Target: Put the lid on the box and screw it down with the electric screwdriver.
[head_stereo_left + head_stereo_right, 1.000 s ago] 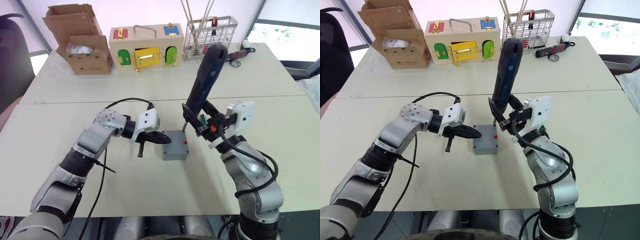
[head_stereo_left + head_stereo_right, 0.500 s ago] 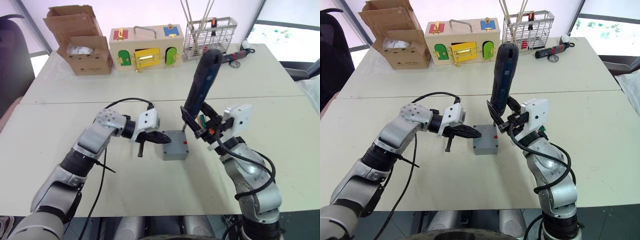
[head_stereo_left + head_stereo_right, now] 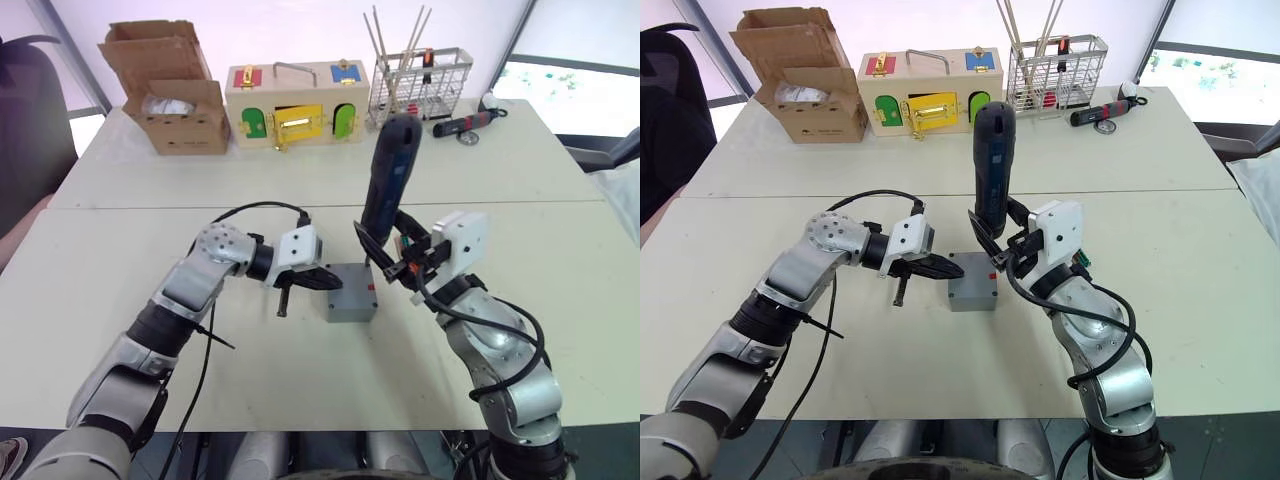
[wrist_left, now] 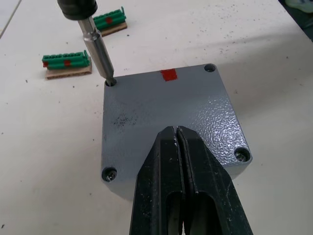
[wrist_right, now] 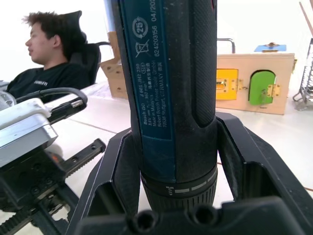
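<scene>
Lid [image 4: 168, 117] already on box [image 3: 352, 300]; left claw [image 4: 185, 147] pinched together, pressing it steady. Right claw [image 3: 998, 243] clamps screwdriver [image 3: 989, 160] upright, bit [image 4: 100, 55] in far corner hole.

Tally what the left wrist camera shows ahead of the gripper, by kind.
green terminal strips: 2
lid: 1
electric screwdriver bit: 1
Total: 4
</scene>
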Motion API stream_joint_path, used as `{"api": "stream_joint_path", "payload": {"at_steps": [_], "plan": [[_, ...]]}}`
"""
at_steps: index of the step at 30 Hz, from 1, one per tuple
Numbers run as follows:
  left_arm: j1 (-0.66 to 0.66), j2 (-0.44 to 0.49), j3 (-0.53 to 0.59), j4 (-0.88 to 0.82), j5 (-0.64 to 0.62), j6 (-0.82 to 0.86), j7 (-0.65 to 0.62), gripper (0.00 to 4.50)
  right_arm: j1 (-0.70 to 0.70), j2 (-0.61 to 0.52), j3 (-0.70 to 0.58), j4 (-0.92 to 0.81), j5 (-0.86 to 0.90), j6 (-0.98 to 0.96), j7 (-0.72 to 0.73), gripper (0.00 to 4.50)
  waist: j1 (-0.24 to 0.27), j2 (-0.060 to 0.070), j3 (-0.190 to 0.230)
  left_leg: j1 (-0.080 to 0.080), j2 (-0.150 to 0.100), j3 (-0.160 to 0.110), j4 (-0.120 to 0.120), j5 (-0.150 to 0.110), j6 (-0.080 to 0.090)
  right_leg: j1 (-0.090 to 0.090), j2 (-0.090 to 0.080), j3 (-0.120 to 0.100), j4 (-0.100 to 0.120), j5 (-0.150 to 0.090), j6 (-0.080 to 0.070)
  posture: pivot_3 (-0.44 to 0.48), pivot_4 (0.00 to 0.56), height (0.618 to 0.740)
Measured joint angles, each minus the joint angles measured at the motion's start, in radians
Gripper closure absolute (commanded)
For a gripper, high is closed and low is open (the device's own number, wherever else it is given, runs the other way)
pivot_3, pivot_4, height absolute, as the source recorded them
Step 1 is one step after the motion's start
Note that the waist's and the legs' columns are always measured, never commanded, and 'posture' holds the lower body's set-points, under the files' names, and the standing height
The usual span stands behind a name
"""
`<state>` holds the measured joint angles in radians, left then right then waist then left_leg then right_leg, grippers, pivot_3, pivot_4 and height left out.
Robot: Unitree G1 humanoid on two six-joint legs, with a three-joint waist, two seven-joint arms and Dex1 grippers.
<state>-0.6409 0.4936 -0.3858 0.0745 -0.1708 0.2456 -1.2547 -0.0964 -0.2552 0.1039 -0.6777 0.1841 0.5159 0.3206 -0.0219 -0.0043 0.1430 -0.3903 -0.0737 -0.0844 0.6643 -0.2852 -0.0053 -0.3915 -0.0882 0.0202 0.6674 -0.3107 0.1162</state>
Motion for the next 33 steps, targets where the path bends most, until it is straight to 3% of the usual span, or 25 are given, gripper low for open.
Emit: {"api": "stream_joint_path", "payload": {"at_steps": [22,33], "plan": [[0.011,-0.043,-0.03,-0.002,0.033,0.0,0.03,4.5,0.015,-0.001,0.012,0.012,-0.017,0.008,-0.03,2.6,0.011,-0.008,-0.017,0.005,0.0,-0.001,-0.001,-0.002,0.002,0.005,0.0,0.0,-0.004,0.0,0.0,0.0,0.15,0.74],[0.019,-0.049,-0.035,0.008,0.041,-0.016,0.029,4.5,0.041,-0.001,0.031,0.023,-0.044,-0.011,-0.049,2.6,0.013,-0.009,-0.02,0.022,0.0,-0.003,-0.013,-0.003,0.004,0.021,0.0,0.001,-0.018,-0.001,0.0,0.0,0.15,0.74]]}}
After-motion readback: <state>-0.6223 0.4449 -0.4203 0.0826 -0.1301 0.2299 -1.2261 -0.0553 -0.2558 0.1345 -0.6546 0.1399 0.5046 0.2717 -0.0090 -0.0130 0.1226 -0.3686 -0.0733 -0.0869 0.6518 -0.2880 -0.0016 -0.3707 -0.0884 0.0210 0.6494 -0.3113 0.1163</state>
